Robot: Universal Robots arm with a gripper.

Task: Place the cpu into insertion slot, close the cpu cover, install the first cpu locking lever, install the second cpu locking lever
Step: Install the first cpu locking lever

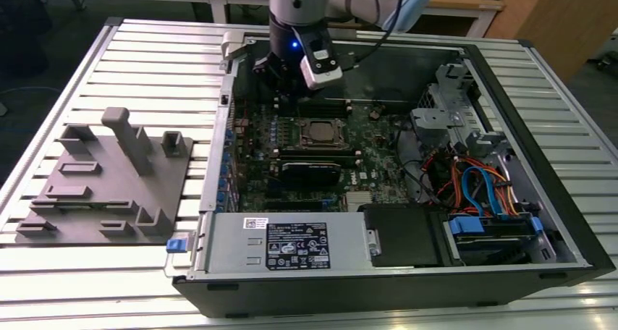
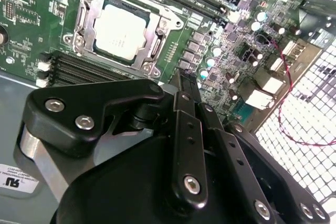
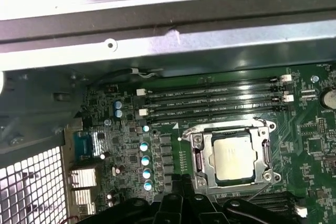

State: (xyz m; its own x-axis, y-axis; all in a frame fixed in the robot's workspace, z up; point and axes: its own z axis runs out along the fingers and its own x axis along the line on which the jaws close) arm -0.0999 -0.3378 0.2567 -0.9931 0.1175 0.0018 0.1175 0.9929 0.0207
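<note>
Hovering jaws — beside cpu cover [image 2: 155, 39] edge

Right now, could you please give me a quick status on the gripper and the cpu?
Gripper shut, empty, poised beside the cpu cover. Cover down over the cpu, chip showing through its window. Nothing lying on it.

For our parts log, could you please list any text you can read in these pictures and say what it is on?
"DELL" can be read on the green motherboard.
The label on the power supply: too small.
The sticker on the grey case: blurred.
The marks on the cpu: too faint.
The lettering by the memory slots: too small.
</note>
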